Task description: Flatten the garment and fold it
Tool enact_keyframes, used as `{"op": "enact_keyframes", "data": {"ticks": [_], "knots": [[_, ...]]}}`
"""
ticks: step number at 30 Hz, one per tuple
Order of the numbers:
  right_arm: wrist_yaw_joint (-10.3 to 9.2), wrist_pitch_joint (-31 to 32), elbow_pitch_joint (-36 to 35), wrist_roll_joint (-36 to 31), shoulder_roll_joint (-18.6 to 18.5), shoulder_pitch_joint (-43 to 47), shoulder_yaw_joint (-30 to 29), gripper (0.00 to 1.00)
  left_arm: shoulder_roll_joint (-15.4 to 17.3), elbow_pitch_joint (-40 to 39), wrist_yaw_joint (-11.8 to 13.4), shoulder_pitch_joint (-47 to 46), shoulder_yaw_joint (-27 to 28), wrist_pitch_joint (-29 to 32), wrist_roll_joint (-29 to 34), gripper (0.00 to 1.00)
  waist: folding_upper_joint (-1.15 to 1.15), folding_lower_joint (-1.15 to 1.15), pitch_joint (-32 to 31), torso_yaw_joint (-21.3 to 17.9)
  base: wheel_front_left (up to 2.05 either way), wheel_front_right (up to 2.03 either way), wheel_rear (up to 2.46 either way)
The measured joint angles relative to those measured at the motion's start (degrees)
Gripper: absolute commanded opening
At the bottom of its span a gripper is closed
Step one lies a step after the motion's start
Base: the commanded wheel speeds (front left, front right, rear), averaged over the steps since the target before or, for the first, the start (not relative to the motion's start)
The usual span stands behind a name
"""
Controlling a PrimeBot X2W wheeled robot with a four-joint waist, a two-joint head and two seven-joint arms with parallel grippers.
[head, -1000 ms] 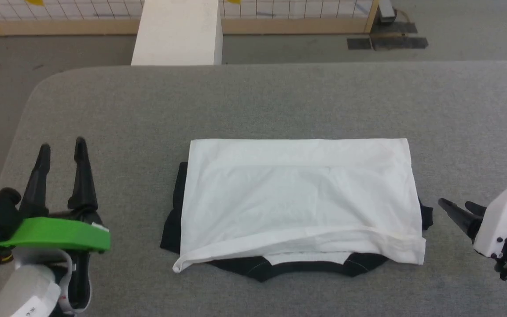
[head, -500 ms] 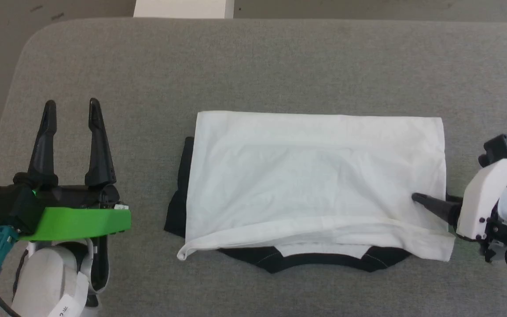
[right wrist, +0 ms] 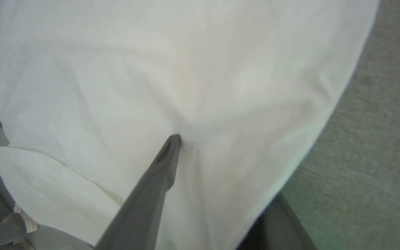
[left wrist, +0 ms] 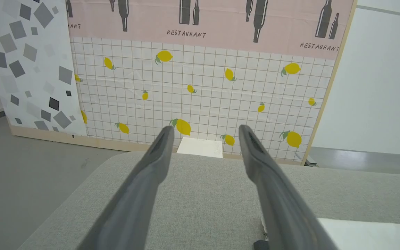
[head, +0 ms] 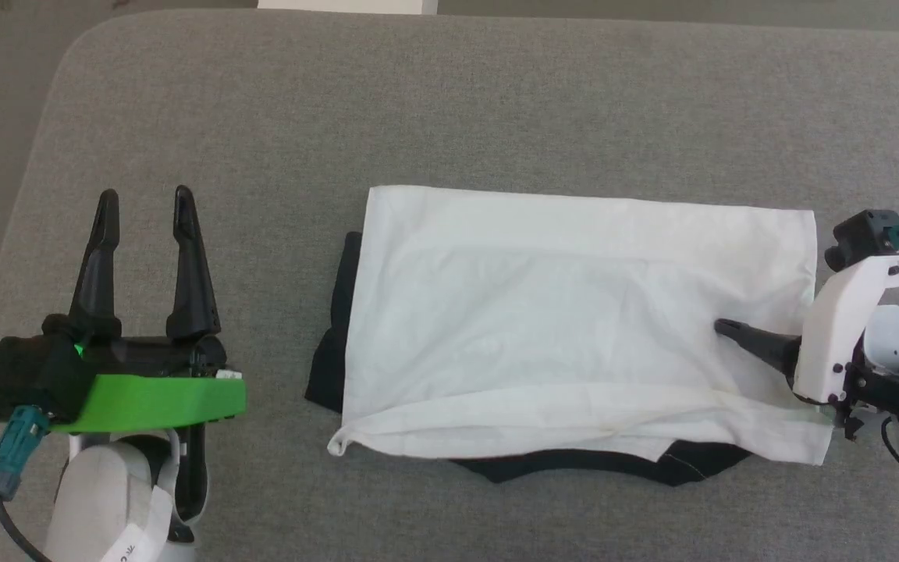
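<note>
On the grey padded tabletop (head: 449, 101) the garment (head: 559, 312) lies right of centre, flattened and folded into a white rectangle with black trim showing at its left and lower edges; at least one more fold looks due. The right gripper (head: 738, 336) straddles its right edge, fingers apart, one on top. At lower left the left gripper (head: 145, 226) hovers, fingers spread and empty.

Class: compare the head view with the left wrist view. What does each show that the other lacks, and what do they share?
Head view: the whole folded garment with black trim at its near edge, and the right gripper, one finger lying on the white cloth. Left wrist view: a lemon-patterned wall panel under RESTAURANT lettering. Shared: the open left gripper over the grey table, and a white edge of the garment.
</note>
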Motion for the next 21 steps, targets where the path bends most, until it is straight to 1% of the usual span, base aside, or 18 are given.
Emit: {"op": "enact_keyframes", "data": {"ticks": [5, 8, 14, 16, 18, 21], "knots": [[0.04, -1.25, 1.66, 0.22, -1.43, -0.07, 0.08, 0.00, -0.91, 0.23, -1.13, 0.29, 1.07, 0.00, 1.36, 1.00, 0.00, 0.01, -0.61, -0.09, 0.00, 0.00, 0.00], [0.04, -1.62, 2.04, -0.88, -2.71, 0.03, -0.31, 0.00, -1.40, 0.32, -1.58, 0.37, 1.54, 0.00, 2.09, 1.00, 0.00, 0.01, -0.96, -0.17, 0.00, 0.00, 0.00], [0.04, -1.60, 5.03, -6.03, -8.22, 0.43, -5.64, 0.00, -2.02, 0.46, -2.25, 0.65, 2.25, 0.00, 2.78, 1.00, 0.00, 0.01, -1.76, -0.28, 0.00, 0.00, 0.00], [0.03, -1.62, 6.65, -8.75, -9.15, 0.52, -8.35, 0.00, -2.18, 0.56, -2.38, 1.19, 2.47, 0.00, 2.83, 1.00, 0.00, 0.01, -2.11, -0.36, 0.00, 0.00, 0.00], [0.02, -1.55, 7.69, -11.60, -10.00, 0.62, -9.82, 0.00, -2.34, 0.78, -2.40, 1.65, 2.54, 0.00, 2.94, 1.00, 0.00, 0.01, -2.44, -0.39, 0.00, 0.00, 0.00], [0.01, -1.48, 8.28, -14.58, -10.05, 0.62, -11.23, 0.00, -2.57, 1.18, -2.68, 1.99, 2.53, 0.00, 3.15, 1.00, 0.00, 0.01, -3.04, -0.44, 0.00, 0.00, 0.00]]}}
